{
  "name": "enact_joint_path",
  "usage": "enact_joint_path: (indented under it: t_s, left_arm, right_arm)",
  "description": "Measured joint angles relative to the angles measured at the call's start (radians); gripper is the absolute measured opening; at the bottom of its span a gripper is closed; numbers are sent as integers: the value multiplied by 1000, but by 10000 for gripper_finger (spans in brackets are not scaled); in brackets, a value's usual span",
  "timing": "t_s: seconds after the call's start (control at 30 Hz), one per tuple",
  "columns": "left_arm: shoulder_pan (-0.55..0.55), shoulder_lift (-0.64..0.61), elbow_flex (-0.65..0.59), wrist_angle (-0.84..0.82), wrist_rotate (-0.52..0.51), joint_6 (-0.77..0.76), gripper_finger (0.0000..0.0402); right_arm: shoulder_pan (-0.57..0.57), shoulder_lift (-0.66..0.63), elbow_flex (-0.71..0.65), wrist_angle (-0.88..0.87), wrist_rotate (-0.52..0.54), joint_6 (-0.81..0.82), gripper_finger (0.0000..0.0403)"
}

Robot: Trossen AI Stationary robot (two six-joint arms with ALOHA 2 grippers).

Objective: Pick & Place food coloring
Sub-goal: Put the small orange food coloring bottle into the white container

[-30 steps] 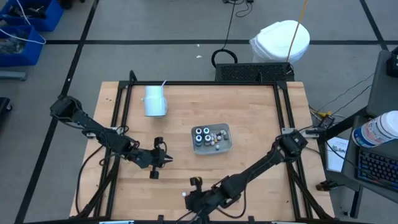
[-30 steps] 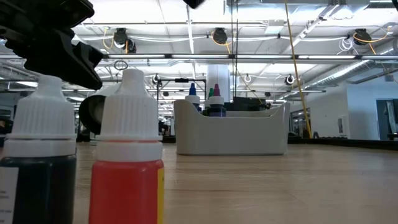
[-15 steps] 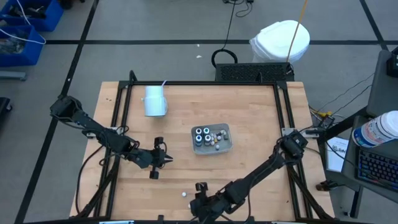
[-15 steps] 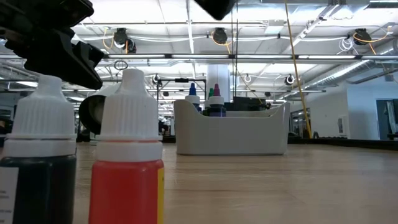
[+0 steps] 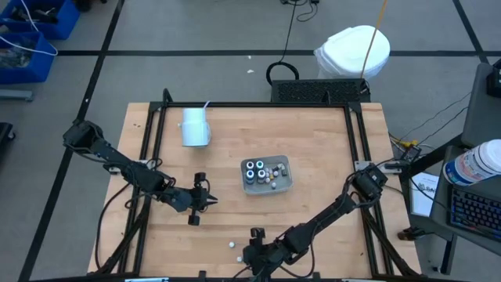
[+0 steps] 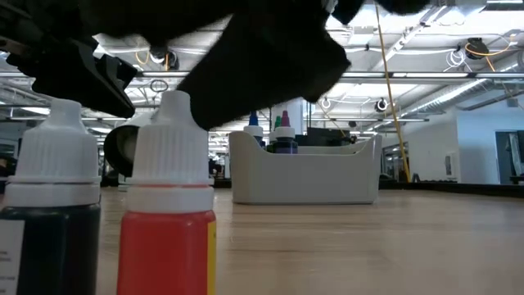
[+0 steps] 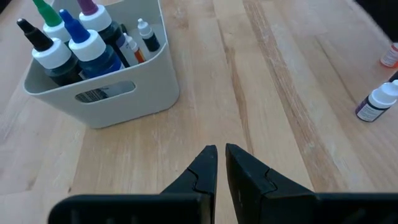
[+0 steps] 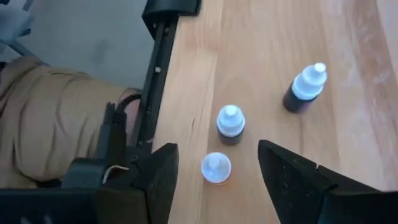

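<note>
From above, your right gripper (image 5: 258,249) sits low at the near edge of the table (image 5: 329,157), its arm stretched in from the right side. A tiny white-capped bottle (image 5: 233,244) stands just to its left, with another faint one below it. The grey tray (image 5: 267,174) holding most of the food coloring sits in the middle of the table, well apart from the gripper. The left gripper (image 5: 202,196) waits left of the tray. A white cup (image 5: 194,127) lies at the far left.

At table height, a red bottle (image 6: 168,213) and a dark bottle (image 6: 51,217) stand upright and close together in the foreground, with the dark bulk of an arm overhead. The tray stands beyond them.

The left wrist camera shows its fingers (image 7: 202,169) closed and empty, pointing toward the tray (image 7: 106,87). Loose bottles appear at the right edge.

The right wrist camera shows its fingers (image 8: 292,171) spread wide, holding nothing. Three loose bottles stand ahead: a pale-capped one (image 8: 216,167) nearest the gap, one with a dark body (image 8: 230,122) just beyond, and a purple one (image 8: 303,88) farther off.

To pick cleanly, choose one bottle, centre it between the fingers, and keep clear of its neighbours, which look easy to topple. Come down straight, then close around the body below the cap.
</note>
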State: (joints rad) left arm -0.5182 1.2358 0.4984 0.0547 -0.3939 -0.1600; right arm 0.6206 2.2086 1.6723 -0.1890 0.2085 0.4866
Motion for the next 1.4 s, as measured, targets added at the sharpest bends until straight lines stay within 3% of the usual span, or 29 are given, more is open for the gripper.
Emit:
enact_joint_path:
  t_s: [0.27,1.1,1.4]
  left_arm:
    - [0,0,0,0,0,2,42]
    - [0,0,0,0,0,4,42]
    - [0,0,0,0,0,4,42]
  right_arm:
    - [3,-1,-34,8,54,29,211]
    - [15,-1,-69,69,50,53,211]
    - [37,15,-67,172,66,-2,183]
